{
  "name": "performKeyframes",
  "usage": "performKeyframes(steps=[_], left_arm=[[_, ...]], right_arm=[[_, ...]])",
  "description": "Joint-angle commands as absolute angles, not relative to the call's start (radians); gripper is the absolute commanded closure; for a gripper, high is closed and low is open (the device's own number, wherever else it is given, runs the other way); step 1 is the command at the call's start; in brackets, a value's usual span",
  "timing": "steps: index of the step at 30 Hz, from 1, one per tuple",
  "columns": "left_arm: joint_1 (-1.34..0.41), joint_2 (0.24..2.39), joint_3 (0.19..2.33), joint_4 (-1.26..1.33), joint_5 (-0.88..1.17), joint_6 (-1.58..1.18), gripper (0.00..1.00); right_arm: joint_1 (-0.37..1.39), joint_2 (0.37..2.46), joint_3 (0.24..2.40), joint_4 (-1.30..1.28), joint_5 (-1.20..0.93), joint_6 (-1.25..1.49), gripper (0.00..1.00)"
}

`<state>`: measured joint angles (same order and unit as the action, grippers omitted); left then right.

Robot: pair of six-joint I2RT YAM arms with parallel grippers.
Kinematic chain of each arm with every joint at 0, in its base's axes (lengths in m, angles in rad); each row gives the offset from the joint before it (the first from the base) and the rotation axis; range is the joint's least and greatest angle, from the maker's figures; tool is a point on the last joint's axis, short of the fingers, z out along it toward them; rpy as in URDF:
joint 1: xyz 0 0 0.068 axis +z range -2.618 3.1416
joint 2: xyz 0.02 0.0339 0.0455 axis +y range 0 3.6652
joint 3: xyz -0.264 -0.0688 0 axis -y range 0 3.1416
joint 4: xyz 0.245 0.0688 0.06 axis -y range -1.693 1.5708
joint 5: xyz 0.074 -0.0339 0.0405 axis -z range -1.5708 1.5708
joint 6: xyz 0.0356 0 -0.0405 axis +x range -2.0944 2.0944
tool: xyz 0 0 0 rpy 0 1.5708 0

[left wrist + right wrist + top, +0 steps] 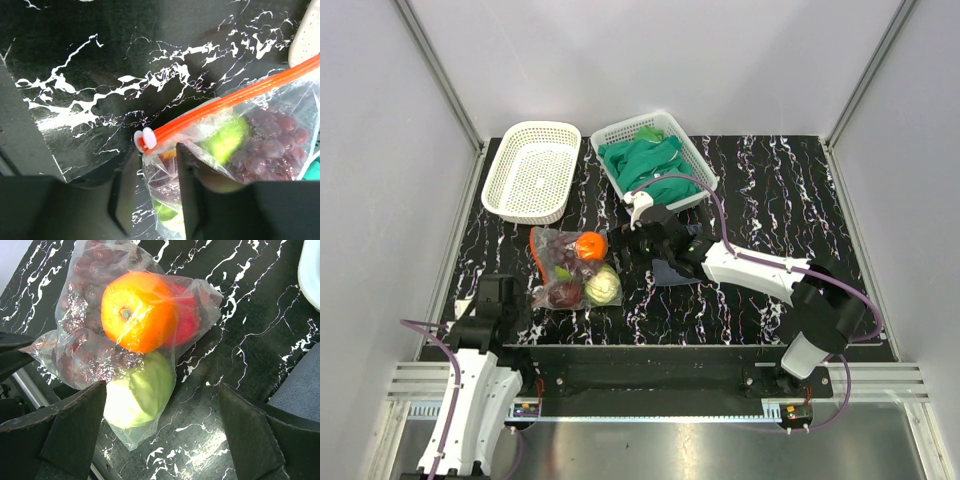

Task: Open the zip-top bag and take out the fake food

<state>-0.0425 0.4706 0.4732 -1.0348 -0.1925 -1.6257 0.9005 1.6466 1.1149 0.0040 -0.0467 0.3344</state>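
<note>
Left gripper [506, 298] [152, 170]: at the near-left edge of the table [770, 200], at the bag's left corner. In the wrist view the jaws are partly drawn in, with a gap between them, and the bag's corner lies in that gap. Cannot tell whether the fingers [192, 190] actually pinch the plastic.

White basket [532, 170]: far left of the table, just beyond the bag.

Zip-top bag [548, 268] [165, 175] [80, 360]: flat on the table between the two grippers. Orange-red zip strip [235, 100] runs along its left edge, with the white slider [146, 138] at the strip's end, right by the left gripper.

Fake food, all inside the bag:
- grapes [558, 255] [275, 145] next to the zip
- green apple [225, 140] beside the grapes
- dark red apple [564, 293] at the near side
- orange [590, 245] [137, 310] at the far right, with a tomato [187, 315] pressed behind it
- cabbage [604, 287] [142, 390] at the near right, touching the orange

Second basket [655, 160]: far centre, full of green cloths [650, 165].

Right gripper [638, 240] [160, 390]: just right of the bag, pointed at the orange and cabbage. Jaws spread wide, nothing between them.

Grey-blue cloth [670, 272] [305, 380]: on the table beneath the right arm.
</note>
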Motion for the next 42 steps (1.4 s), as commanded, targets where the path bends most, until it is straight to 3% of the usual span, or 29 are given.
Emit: performKeyframes(steps=[1,5,8,13,17,30,39,42], left_arm=[[-0.037,0.437,0.448,-0.963,-0.176,-1.651,0.69],[-0.037,0.411,0.471,-0.96,-0.231,-1.579,0.92],[-0.037,0.387,0.532,-0.93,-0.306,-1.365,1.0],[-0.037,0.385,0.702,-0.832,-0.318,-0.993,1.0],[-0.037,0.397,0.778,-0.756,-0.139,-0.738,1.0],[-0.037,0.457,0.859,-0.64,0.199,-0.68,1.0],[-0.037,0.529,0.83,-0.526,0.492,-0.511,1.0],[-0.037,0.543,0.822,-0.497,0.566,-0.459,1.0]], right_arm=[[0.896,1.608,1.114,0.049,-0.055,0.339,0.0],[0.896,1.605,1.118,0.049,-0.063,0.339,0.0],[0.896,1.608,1.137,0.043,-0.095,0.331,0.0],[0.899,1.608,1.209,0.006,-0.173,0.269,0.0],[0.94,1.631,1.327,-0.103,-0.189,0.178,0.0],[1.017,1.672,1.479,-0.104,-0.229,0.069,0.0],[0.986,1.721,1.506,-0.1,-0.445,-0.098,0.0],[0.928,1.761,1.54,-0.1,-0.615,-0.095,0.0]])
